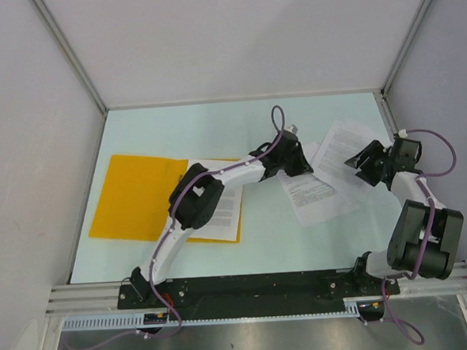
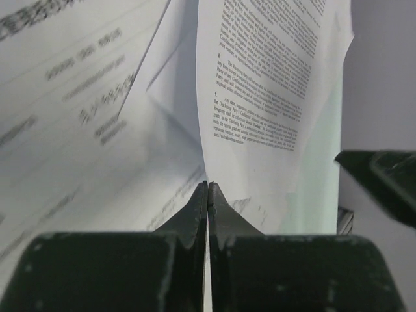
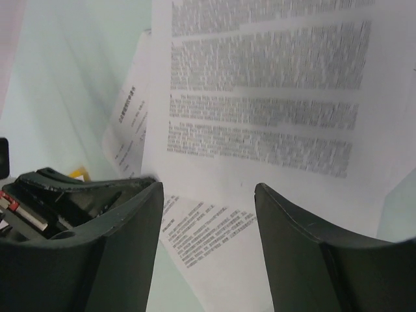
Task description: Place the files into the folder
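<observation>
The orange folder lies flat at the left of the table, with one printed sheet over its right edge. Two more files overlap at the right: a middle sheet and a far sheet. My left gripper is shut at the far sheet's left corner. A thin white sliver of paper shows between its fingers, and the sheet bends up around them. My right gripper hangs open just above the far sheet, with nothing between its fingers.
The left arm stretches across the sheet by the folder. Grey walls close the table in on the left, back and right. The two grippers are close together, and the right one shows as a dark shape in the left wrist view.
</observation>
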Available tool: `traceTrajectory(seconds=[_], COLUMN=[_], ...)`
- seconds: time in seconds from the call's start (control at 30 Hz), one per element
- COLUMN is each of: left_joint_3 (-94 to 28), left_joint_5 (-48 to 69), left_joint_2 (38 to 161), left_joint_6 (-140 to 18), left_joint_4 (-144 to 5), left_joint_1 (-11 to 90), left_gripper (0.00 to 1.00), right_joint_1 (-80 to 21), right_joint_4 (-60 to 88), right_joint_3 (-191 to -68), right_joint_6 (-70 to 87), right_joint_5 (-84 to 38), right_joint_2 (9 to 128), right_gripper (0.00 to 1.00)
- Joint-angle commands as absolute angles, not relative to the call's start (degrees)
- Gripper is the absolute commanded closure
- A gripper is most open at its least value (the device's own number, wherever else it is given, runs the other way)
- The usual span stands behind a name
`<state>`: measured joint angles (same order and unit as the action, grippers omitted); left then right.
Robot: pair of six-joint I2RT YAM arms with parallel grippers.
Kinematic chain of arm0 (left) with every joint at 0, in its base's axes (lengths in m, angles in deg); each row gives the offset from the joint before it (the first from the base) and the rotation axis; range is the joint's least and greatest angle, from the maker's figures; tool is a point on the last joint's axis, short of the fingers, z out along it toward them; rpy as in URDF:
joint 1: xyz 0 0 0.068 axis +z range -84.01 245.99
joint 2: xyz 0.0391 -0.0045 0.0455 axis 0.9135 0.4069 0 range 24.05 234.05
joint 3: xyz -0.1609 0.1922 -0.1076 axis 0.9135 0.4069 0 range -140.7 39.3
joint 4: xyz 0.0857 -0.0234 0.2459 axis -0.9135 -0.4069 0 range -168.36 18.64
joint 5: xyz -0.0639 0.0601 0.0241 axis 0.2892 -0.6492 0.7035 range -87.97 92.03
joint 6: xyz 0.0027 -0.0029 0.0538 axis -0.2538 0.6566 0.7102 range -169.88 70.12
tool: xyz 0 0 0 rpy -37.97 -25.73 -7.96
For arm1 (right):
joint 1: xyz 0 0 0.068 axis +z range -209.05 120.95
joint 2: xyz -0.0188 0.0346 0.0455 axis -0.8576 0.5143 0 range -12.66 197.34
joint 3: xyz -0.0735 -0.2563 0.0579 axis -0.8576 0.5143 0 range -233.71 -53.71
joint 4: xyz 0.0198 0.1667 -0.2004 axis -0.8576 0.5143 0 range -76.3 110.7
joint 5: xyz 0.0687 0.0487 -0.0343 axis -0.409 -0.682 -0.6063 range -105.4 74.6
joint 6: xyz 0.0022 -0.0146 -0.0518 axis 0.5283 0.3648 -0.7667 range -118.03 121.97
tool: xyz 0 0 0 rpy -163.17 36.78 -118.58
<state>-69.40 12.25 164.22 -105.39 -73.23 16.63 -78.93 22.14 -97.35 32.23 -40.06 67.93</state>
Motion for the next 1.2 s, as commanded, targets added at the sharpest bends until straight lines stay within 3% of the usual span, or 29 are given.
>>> traceTrajectory(seconds=[0.0, 0.27, 0.57, 0.67, 0.8, 0.97, 1.17], left_joint_3=[-60.9, -34.6, -18.5, -15.2, -11.5, -5.1, -0.2], left_joint_5=[12.8, 17.6, 15.9, 15.4, 12.8, 12.3, 11.7], left_joint_2=[149.3, 126.0, 108.1, 103.9, 98.3, 92.8, 87.3], left_joint_6=[-96.9, -95.0, -95.1, -96.5, -97.0, -98.0, -98.8], left_joint_4=[-80.2, -81.3, -83.7, -84.7, -86.8, -87.7, -89.2], left_joint_1=[17.8, 24.2, 31.6, 34.2, 36.7, 40.8, 43.6], left_gripper=[1.00, 1.00, 1.00, 1.00, 1.00, 1.00, 1.00], right_joint_1=[-77.3, -68.9, -49.8, -44.1, -40.2, -36.1, -32.5], right_joint_4=[26.4, 32.0, 28.0, 24.1, 21.4, 18.0, 11.9], right_joint_3=[-99.2, -98.4, -96.7, -95.7, -93.9, -91.6, -90.7], right_joint_6=[28.9, 28.1, 34.7, 37.8, 39.9, 41.9, 44.1], right_joint_5=[-39.4, -36.3, -31.1, -32.5, -32.7, -34.5, -35.8], right_joint_2=[61.9, 55.0, 55.9, 58.1, 61.5, 64.2, 69.0], right_gripper=[0.37, 0.36, 0.34, 0.29, 0.14, 0.05, 0.01])
